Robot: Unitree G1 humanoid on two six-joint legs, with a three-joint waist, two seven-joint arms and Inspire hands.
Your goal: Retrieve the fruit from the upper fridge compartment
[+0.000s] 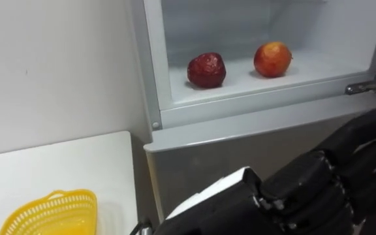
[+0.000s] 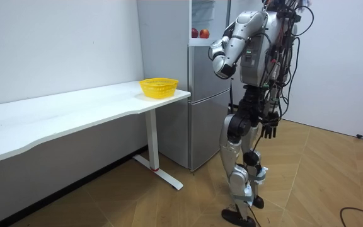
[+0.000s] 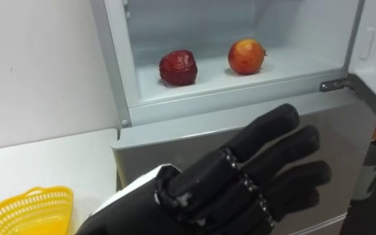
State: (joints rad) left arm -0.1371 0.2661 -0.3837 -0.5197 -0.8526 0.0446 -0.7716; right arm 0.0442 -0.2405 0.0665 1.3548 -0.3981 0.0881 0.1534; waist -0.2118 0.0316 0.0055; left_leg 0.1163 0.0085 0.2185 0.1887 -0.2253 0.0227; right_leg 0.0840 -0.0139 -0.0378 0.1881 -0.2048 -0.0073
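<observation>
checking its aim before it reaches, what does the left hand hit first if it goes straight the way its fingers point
The left hand would probably meet the fridge's grey lower door first, below the open upper compartment; the dark red fruit and the apple sit higher. Depth is unclear.

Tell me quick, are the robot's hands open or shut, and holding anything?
Left hand: open, holding nothing, raised before the fridge.
Right hand: open, empty, hanging by its side.

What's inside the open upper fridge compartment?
A dark red fruit and, right of it, an orange-red fruit sit apart on the compartment floor; its upper part is out of frame.
</observation>
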